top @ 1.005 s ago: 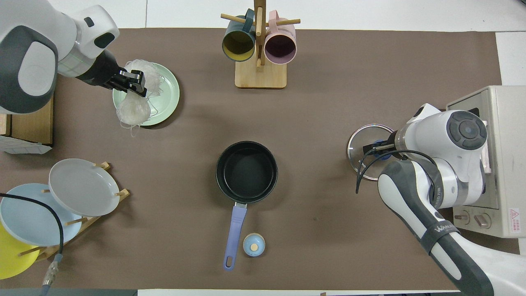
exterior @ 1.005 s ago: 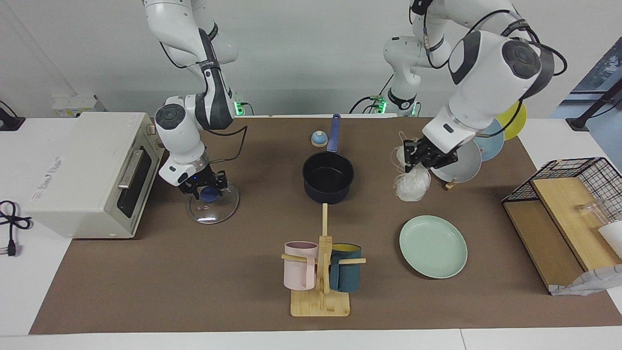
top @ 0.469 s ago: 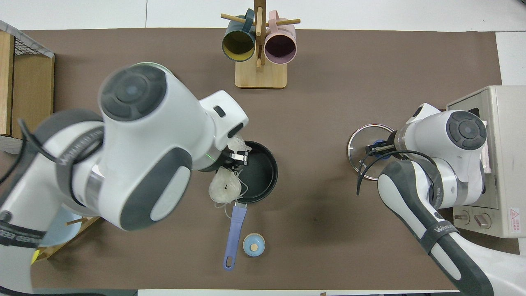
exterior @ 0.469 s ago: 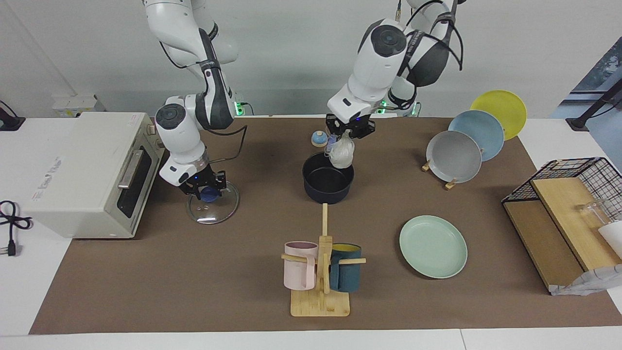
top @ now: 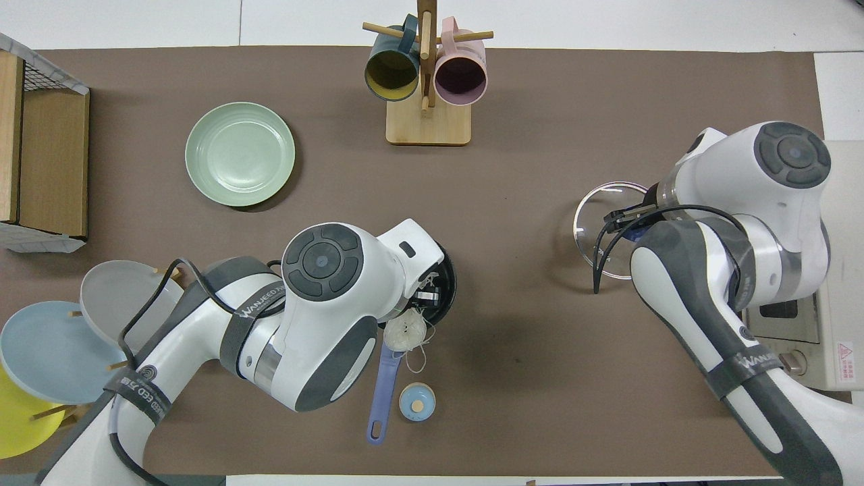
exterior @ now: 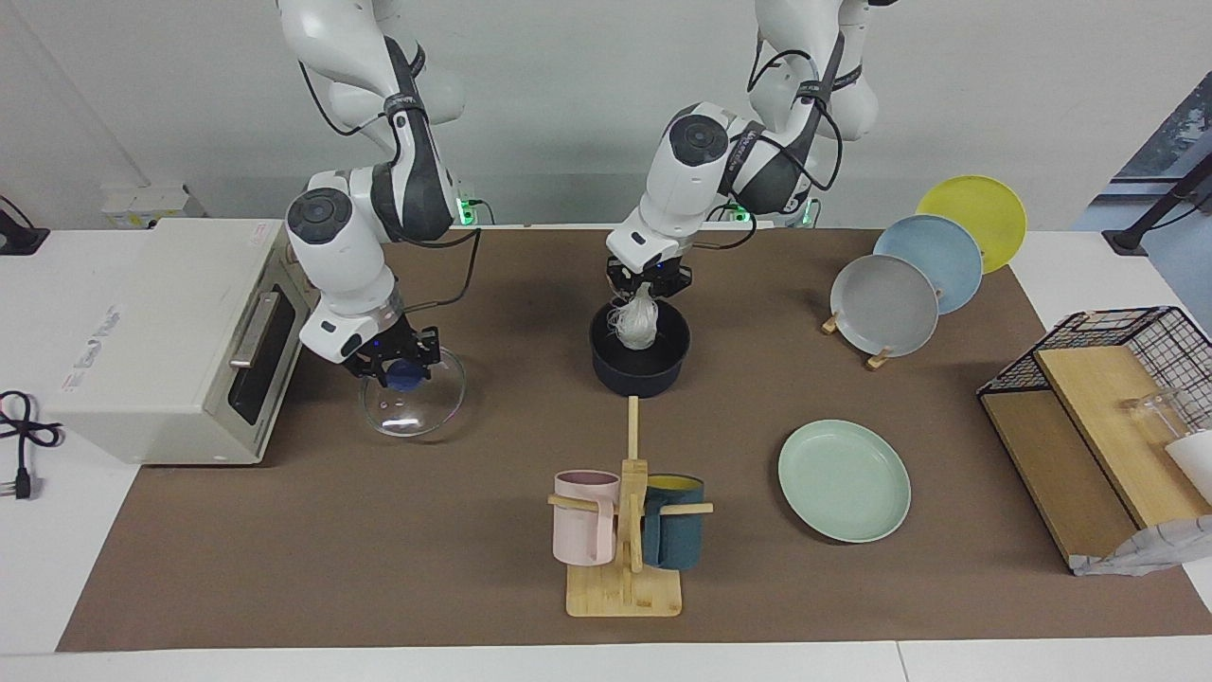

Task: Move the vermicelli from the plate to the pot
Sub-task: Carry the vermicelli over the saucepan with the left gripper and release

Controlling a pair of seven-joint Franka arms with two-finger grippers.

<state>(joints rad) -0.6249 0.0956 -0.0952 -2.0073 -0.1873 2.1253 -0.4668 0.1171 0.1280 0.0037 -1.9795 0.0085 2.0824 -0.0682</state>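
Note:
My left gripper (exterior: pixel 648 281) is shut on the vermicelli (exterior: pixel 636 324), a whitish tangle that hangs from it with its lower end inside the black pot (exterior: pixel 640 365). In the overhead view the left gripper (top: pixel 426 295) and arm cover most of the pot (top: pixel 447 280). The vermicelli (top: pixel 405 332) shows there over the rim by the blue handle (top: pixel 383 381). The mint-green plate (exterior: pixel 843 480) lies bare, farther from the robots toward the left arm's end, and also shows in the overhead view (top: pixel 239 153). My right gripper (exterior: pixel 398 367) is shut on the blue knob of a glass lid (exterior: pixel 417 405), held level just above the mat.
A toaster oven (exterior: pixel 180 336) stands at the right arm's end. A mug rack (exterior: pixel 625 530) is farther from the robots than the pot. A rack of grey, blue and yellow plates (exterior: pixel 890 303) and a wire basket (exterior: pixel 1108 379) are at the left arm's end. A small blue bell (top: pixel 416 401) sits beside the handle.
My left gripper carried the vermicelli from near the mint-green plate to over the pot and lowered it in. My right gripper raised the glass lid a little.

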